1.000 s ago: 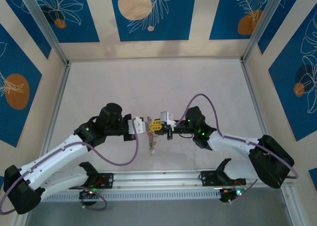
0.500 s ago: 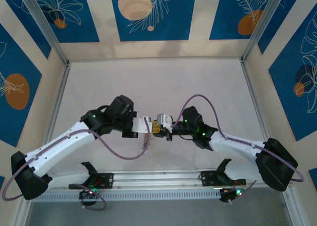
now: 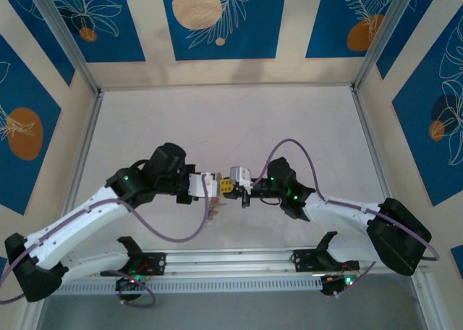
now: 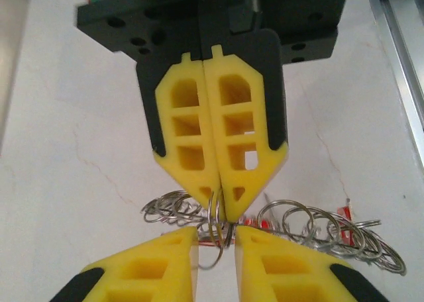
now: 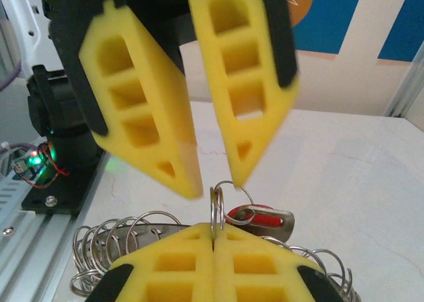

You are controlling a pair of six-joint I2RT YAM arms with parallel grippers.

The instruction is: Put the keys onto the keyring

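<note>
The keyring (image 5: 216, 202) is pinched edge-on in the fully closed right gripper (image 5: 213, 230); tip to tip with it, the left gripper (image 5: 213, 181) is slightly parted, holding nothing. A red key (image 5: 265, 217) hangs beside the right tips. On so thin a pinch, the keyring could be twisted loose and dropped

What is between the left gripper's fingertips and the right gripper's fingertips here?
A small metal ring stands edge-on between them, pinched by the shut right gripper; the left gripper has its fingers apart on either side of it. Both wrist views show it.
</note>
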